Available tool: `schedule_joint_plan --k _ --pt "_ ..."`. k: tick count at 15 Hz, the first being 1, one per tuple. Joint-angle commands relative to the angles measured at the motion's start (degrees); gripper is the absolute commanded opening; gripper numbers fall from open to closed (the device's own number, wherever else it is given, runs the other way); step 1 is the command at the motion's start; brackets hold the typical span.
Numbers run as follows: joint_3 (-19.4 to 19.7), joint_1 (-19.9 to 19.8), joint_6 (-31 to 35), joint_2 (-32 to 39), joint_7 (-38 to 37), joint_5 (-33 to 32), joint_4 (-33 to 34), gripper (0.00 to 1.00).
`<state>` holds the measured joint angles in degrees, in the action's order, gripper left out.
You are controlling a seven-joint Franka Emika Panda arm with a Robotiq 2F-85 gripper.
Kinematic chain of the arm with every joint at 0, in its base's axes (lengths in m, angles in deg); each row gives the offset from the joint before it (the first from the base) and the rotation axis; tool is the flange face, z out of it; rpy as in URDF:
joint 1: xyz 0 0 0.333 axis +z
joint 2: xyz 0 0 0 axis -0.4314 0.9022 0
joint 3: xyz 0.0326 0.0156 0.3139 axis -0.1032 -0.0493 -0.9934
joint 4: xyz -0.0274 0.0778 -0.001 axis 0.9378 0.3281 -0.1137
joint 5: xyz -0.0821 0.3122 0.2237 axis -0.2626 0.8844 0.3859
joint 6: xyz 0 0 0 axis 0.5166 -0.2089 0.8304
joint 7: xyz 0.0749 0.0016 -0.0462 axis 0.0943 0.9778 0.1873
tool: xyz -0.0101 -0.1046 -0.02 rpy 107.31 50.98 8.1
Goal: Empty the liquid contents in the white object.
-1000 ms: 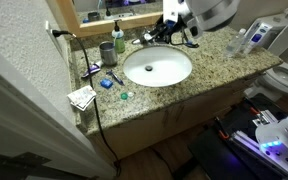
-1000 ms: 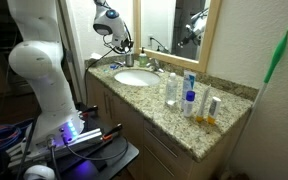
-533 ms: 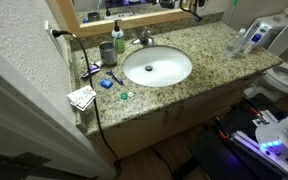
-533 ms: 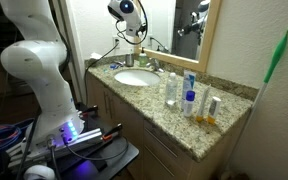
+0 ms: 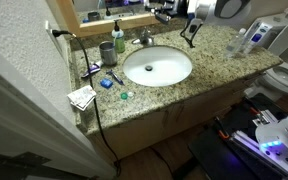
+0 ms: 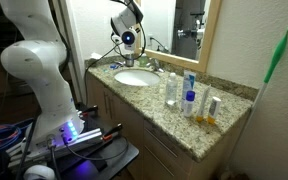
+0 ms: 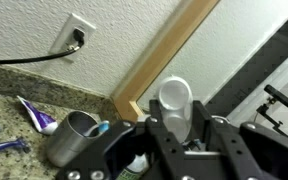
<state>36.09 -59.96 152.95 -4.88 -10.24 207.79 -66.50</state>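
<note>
Wrist view: the gripper (image 7: 178, 125) has its jaws narrowed onto the white object (image 7: 175, 97), which is pinched between them with its round end toward the camera. Cannot tell whether any liquid is inside.

Behind it, a wooden mirror frame (image 7: 169, 55) runs diagonally across the wall. A wall outlet (image 7: 74, 35) sits upper left with a black cord (image 7: 24, 57) plugged in. Lower left, a metal cup (image 7: 72, 140) stands on the granite counter (image 7: 2, 108), with a toothpaste tube (image 7: 39, 116) lying just beside it. Something blue is cut off at the left edge. The gripper body hides the bottom middle of this view.

Exterior views: the gripper hangs above the back of the counter, close to the mirror and behind the oval sink basin (image 5: 157, 67). The white object is too small to make out in either view. A green round piece (image 5: 125, 96) and a folded paper (image 5: 81, 97) lie near the counter's corner, well apart from the gripper. A group of bottles (image 6: 187, 95) stands at the opposite end. The top edge cuts off part of the arm.
</note>
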Motion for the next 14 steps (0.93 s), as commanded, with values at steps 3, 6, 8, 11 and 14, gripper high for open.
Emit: schedule_joint_plan --k 3,6,8,11,14 --pt "0.9 -1.3 -25.0 13.9 17.2 -8.5 -10.2 0.11" --pt "7.4 -0.7 -37.4 21.6 25.9 -24.1 -15.5 0.11" --pt "19.6 7.8 -42.7 22.2 27.0 -31.0 -16.5 0.11" --pt "32.8 20.3 -48.6 20.6 25.4 -27.8 -17.1 0.36" --pt "36.0 24.7 -49.6 20.5 25.4 -26.8 -16.7 0.36"
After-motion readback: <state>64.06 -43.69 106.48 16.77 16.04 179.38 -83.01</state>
